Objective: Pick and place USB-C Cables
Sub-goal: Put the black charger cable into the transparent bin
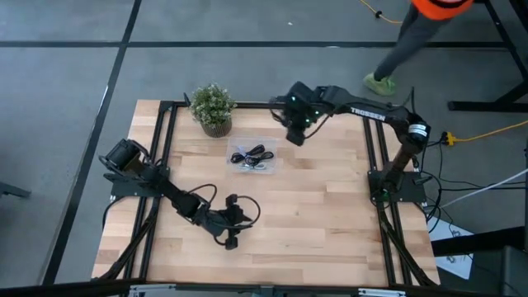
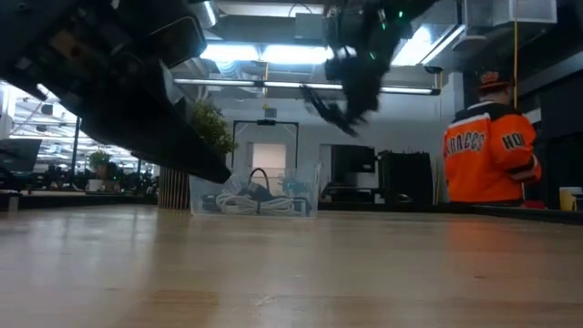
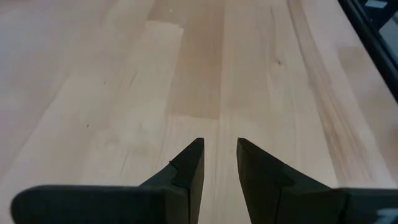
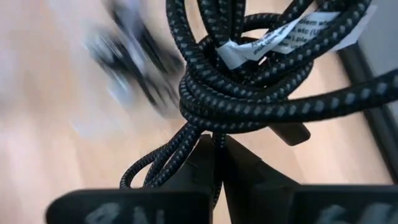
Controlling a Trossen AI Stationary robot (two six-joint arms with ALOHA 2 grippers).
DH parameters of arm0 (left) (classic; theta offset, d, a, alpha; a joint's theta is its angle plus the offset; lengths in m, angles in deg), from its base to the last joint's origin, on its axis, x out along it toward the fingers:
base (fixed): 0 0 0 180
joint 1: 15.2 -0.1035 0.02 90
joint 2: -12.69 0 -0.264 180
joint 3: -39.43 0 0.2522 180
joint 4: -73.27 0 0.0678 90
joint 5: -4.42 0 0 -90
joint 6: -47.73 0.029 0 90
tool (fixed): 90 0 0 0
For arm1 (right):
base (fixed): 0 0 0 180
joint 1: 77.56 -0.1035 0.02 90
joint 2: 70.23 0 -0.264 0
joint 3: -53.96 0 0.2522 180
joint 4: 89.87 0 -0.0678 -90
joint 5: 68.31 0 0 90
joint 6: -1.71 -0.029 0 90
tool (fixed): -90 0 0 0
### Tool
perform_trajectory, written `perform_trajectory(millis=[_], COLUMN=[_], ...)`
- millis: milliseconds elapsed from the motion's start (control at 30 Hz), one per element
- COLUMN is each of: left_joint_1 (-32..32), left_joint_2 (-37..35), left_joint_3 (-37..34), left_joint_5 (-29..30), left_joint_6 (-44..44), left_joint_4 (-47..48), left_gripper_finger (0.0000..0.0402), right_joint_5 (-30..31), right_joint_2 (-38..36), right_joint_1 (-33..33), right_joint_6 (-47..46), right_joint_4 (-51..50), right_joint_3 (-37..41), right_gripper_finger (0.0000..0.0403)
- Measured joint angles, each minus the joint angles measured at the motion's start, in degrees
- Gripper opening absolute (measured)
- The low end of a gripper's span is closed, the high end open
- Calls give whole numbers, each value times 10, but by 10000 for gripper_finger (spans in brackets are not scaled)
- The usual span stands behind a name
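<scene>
My right gripper (image 1: pixel 295 134) hangs high over the table's far middle, just right of a clear tray (image 1: pixel 272 165), and is shut on a black braided USB-C cable bundle (image 4: pixel 249 81) with a white label (image 4: pixel 267 43). In the low view this gripper (image 2: pixel 344 111) is well above the table, with the cable (image 2: pixel 321 98) sticking out beside it. The tray holds other coiled cables (image 1: pixel 253 155), black ones and a light one (image 2: pixel 239 202). My left gripper (image 1: pixel 230 242) waits low over the near middle of the table, its fingers (image 3: pixel 219 152) a narrow gap apart with nothing between them. My right gripper pinches a couple of strands of the black cable (image 4: pixel 213 138) between its two fingers, at the edge of the knotted bundle. The bundle is lifted clear of the table. A loose loop (image 4: pixel 155 165) runs back along one finger.
A small potted plant (image 1: pixel 213 106) stands at the far edge, left of the tray. A black frame (image 1: pixel 165 148) runs along the table's sides. A person in an orange jersey (image 2: pixel 487 150) stands beyond the far right corner. Bare wood (image 1: pixel 313 214) lies between the arms.
</scene>
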Motion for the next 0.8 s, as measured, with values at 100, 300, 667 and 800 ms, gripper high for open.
perform_trajectory(millis=[100, 300, 667, 800], left_joint_1=[2, 3, 3, 2], left_joint_2=[0, 0, 0, 0], left_joint_3=[0, 0, 0, 0], left_joint_5=[0, -8, -9, -9], left_joint_6=[-1, -2, -2, -2], left_joint_4=[6, 4, 1, 0], left_gripper_finger=[88, 88, 88, 88], right_joint_5=[-30, -16, 0, 2], right_joint_2=[-2, 18, 95, 124], right_joint_1=[-26, -85, -121, -121], right_joint_6=[-2, 25, 49, 49], right_joint_4=[88, 175, 174, 171], right_joint_3=[-9, -9, -9, -9], right_gripper_finger=[13, 13, 13, 13])
